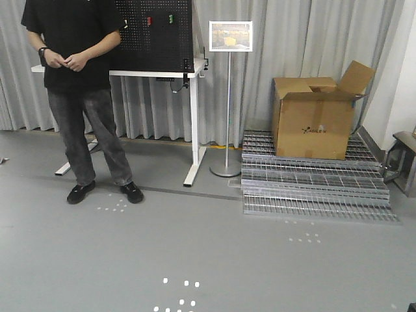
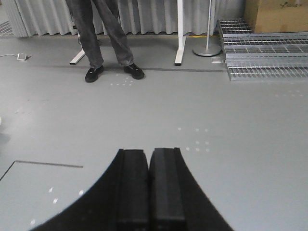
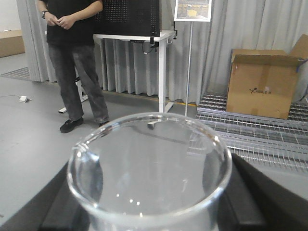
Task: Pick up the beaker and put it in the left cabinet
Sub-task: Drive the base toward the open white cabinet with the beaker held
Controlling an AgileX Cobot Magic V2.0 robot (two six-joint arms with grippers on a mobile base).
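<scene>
The clear glass beaker (image 3: 149, 168) fills the lower part of the right wrist view, its round rim and spout towards the camera. My right gripper (image 3: 150, 202) is shut on it, with a black finger on each side of the glass, and holds it above the grey floor. My left gripper (image 2: 149, 159) is shut and empty, its two black pads pressed together, pointing over the bare floor. The left cabinet is out of view in every frame. Neither gripper shows in the front view.
A person in black (image 1: 75, 78) stands at the left by a white desk (image 1: 193, 123) with a black pegboard. A sign stand (image 1: 227, 97), stacked metal grids (image 1: 312, 188) and a cardboard box (image 1: 315, 117) lie to the right. Grey floor lies in front.
</scene>
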